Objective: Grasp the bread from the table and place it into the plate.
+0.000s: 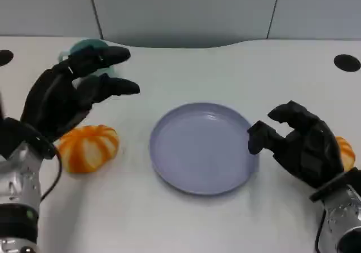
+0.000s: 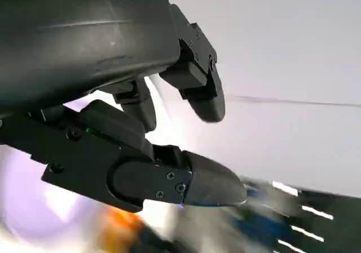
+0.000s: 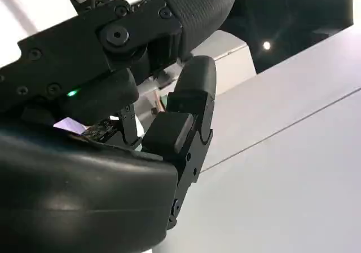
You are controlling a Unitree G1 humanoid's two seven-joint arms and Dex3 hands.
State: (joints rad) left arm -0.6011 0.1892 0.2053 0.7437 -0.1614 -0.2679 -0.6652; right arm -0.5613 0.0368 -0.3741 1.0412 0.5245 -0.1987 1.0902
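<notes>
Orange-and-white striped bread (image 1: 88, 147), pale lavender plate (image 1: 169, 168), white table (image 1: 186, 67), teal object (image 1: 90, 47) behind.

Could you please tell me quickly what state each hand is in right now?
Left hand: open, fingers spread, holding nothing.
Right hand: open, fingers loosely curled, holding nothing.

The left hand (image 1: 67, 95) sits at the left of the frame, raised, its fingers spread apart and reaching toward the upper middle, holding nothing. The right hand (image 1: 299, 143) sits at lower right, fingers loosely curled toward the centre, also holding nothing.
</notes>
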